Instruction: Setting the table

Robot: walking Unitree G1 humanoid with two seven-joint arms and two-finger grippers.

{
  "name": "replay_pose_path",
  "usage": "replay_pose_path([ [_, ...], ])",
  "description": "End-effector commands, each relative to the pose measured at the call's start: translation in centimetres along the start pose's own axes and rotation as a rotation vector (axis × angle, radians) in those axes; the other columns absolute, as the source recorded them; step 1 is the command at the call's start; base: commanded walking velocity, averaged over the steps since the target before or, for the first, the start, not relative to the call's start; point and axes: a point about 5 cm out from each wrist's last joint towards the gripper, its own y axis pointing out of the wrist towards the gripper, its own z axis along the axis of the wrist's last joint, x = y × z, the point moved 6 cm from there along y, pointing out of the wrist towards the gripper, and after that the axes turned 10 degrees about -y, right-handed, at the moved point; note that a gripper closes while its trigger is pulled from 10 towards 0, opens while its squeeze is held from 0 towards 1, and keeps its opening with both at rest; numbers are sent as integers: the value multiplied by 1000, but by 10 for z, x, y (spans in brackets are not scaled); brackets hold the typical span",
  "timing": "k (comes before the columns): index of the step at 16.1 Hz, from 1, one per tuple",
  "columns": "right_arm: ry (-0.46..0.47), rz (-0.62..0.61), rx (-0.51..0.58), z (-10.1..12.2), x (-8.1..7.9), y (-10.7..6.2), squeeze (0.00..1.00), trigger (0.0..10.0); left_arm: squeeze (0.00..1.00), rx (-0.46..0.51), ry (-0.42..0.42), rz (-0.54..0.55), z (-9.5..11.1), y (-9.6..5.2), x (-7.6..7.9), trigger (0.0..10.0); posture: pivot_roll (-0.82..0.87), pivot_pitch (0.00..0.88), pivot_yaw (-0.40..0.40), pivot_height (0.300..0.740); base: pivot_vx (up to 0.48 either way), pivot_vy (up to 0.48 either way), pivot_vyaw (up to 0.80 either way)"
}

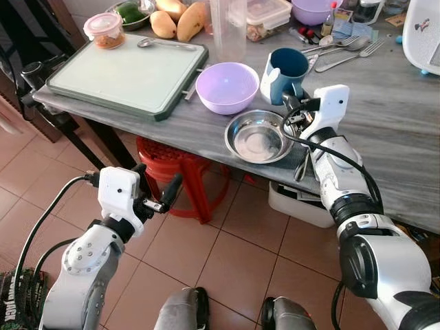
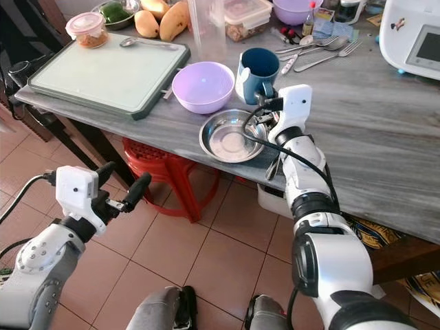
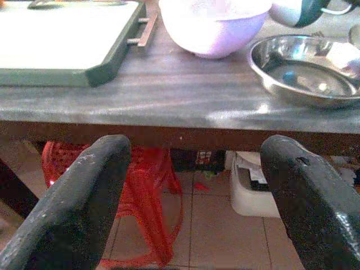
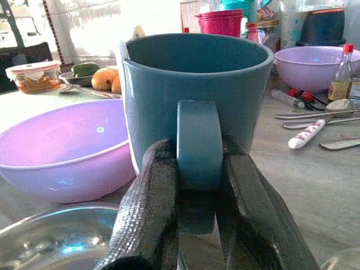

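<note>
A blue mug (image 1: pixel 283 71) is held just above the grey table (image 1: pixel 385 117), behind a steel bowl (image 1: pixel 258 137) and beside a purple bowl (image 1: pixel 227 87). My right gripper (image 4: pixel 198 197) is shut on the blue mug's handle (image 4: pixel 199 147), one black finger on each side. In the head views the right gripper (image 1: pixel 292 106) sits at the mug's near side, above the steel bowl's rim. My left gripper (image 1: pixel 157 187) is open in front of the table edge, over the tiled floor, holding nothing. Its fingers (image 3: pixel 84 197) point toward the table's front edge.
A green-rimmed cutting board (image 1: pixel 127 74) with a spoon (image 1: pixel 161 44) lies at the table's left. Forks and spoons (image 1: pixel 340 49), a second purple bowl (image 1: pixel 313 9), mangoes (image 1: pixel 177 22) and food containers stand at the back. A red stool (image 1: pixel 175 168) and a white bin (image 1: pixel 299 203) sit under the table.
</note>
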Motion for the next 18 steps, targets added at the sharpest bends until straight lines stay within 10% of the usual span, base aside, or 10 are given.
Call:
replay_pose_path([
  [1, 9, 0, 17, 6, 0, 4, 0, 10000, 0, -4, 5, 11, -1, 0, -3, 10000, 160, 141, 91, 740, 0, 0, 0],
  [18, -78, -130, -182, -23, 33, -5, 0, 10000, 0, 4, 6, 12, -1, 0, -2, 10000, 159, 139, 87, 740, 0, 0, 0],
])
